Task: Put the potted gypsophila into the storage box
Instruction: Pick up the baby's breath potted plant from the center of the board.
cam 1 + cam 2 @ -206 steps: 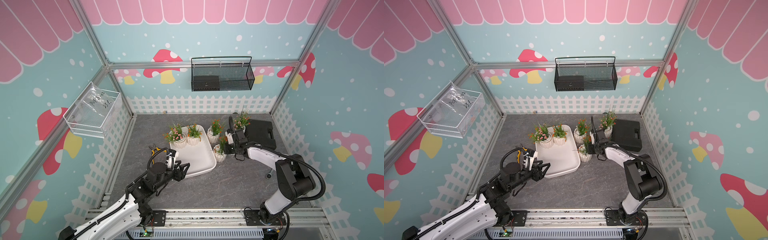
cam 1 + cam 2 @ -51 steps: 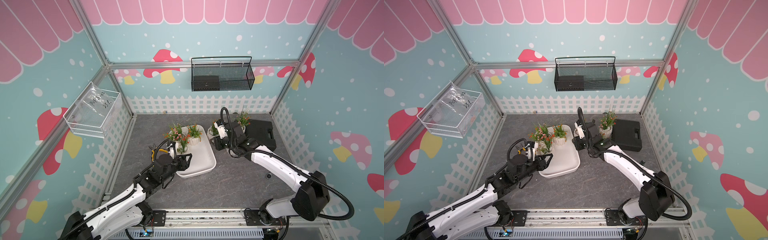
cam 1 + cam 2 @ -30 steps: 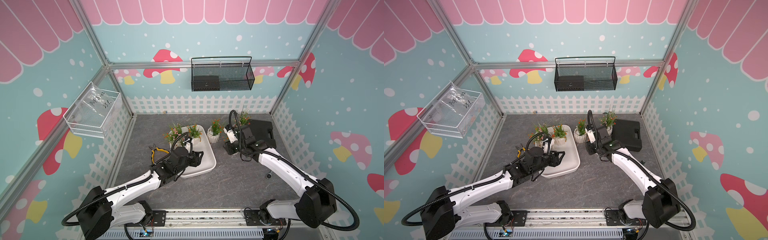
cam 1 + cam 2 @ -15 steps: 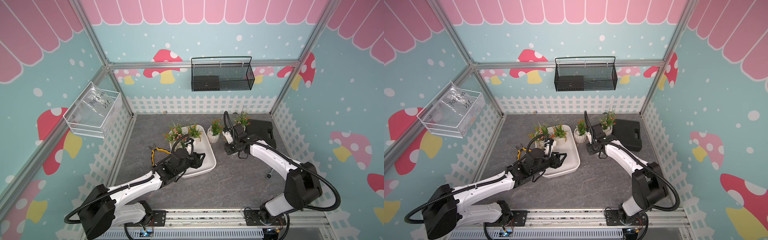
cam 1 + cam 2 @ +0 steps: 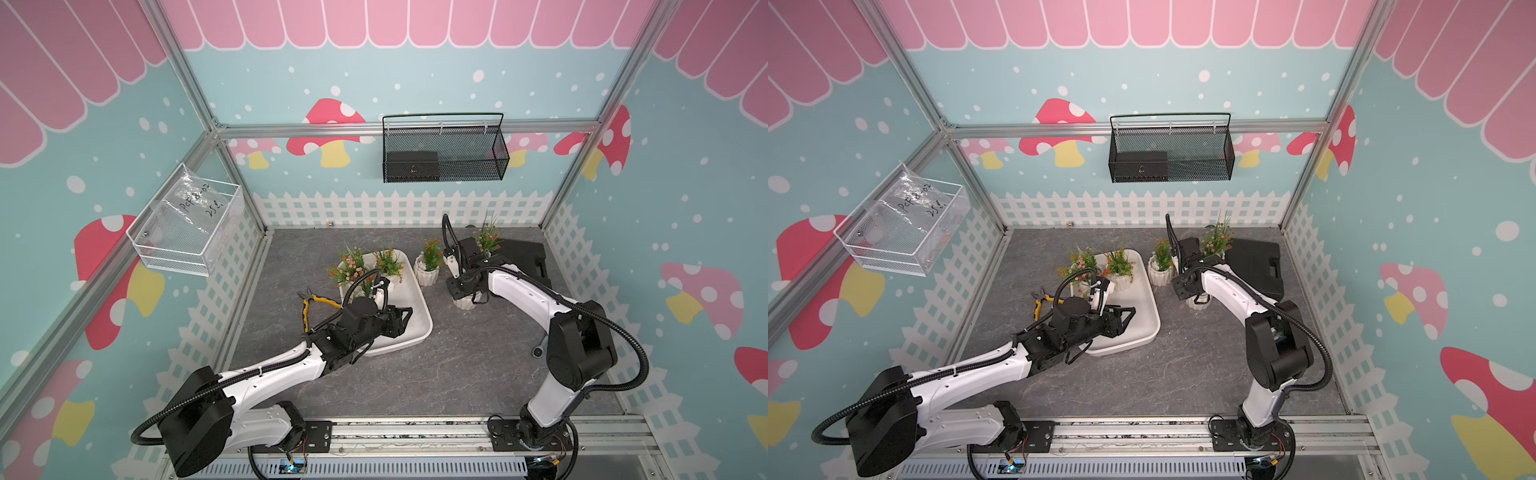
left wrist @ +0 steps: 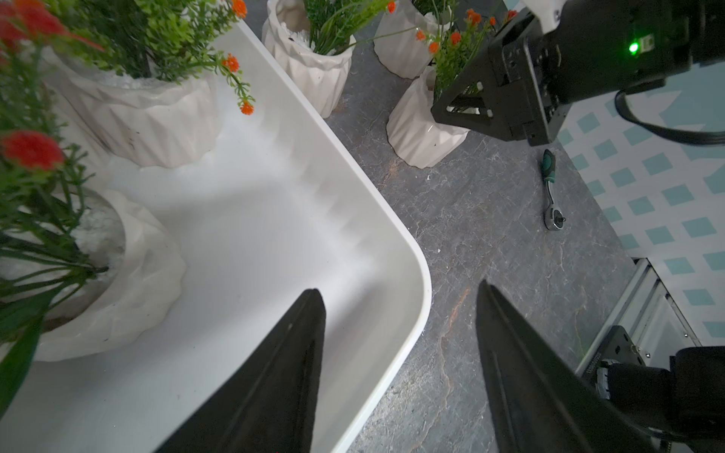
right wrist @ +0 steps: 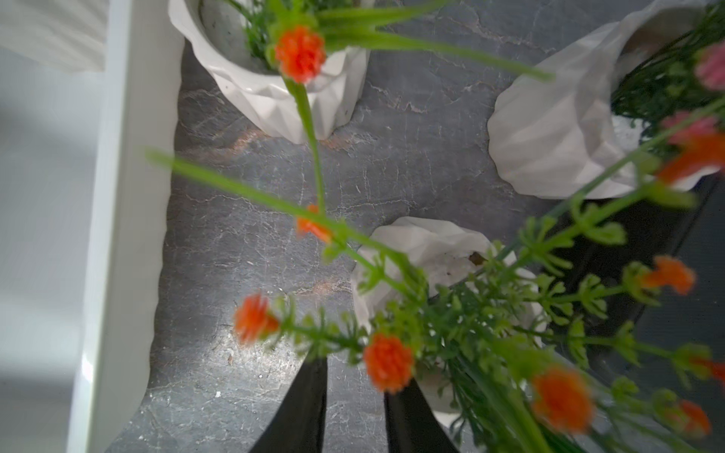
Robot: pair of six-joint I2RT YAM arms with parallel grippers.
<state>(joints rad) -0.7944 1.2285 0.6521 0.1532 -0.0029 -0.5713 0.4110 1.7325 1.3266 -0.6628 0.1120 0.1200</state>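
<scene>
The storage box (image 5: 419,328) is a shallow white tray in the middle of the table, with three potted gypsophila (image 5: 351,270) grouped at its far left end. My left gripper (image 6: 400,298) is open and empty. It straddles the tray's near right corner, one finger inside and one over the table. Three more pots stand on the table right of the tray. My right gripper (image 7: 355,384) hangs over the nearest of them (image 7: 427,247), among its sprigs. Its jaws are narrowly apart, with bare table between them and the pot beside one finger.
A black hard case (image 5: 523,257) lies at the back right, just right of one pot (image 5: 486,245). Yellow-handled pliers (image 5: 309,303) lie left of the tray and a ratchet wrench (image 6: 551,192) right of it. A wire-mesh basket (image 5: 444,153) hangs on the back wall.
My right gripper's jaws are slightly wider apart beside the pot, and that arm's elbow has folded inward. The left gripper has moved right to the tray's corner.
</scene>
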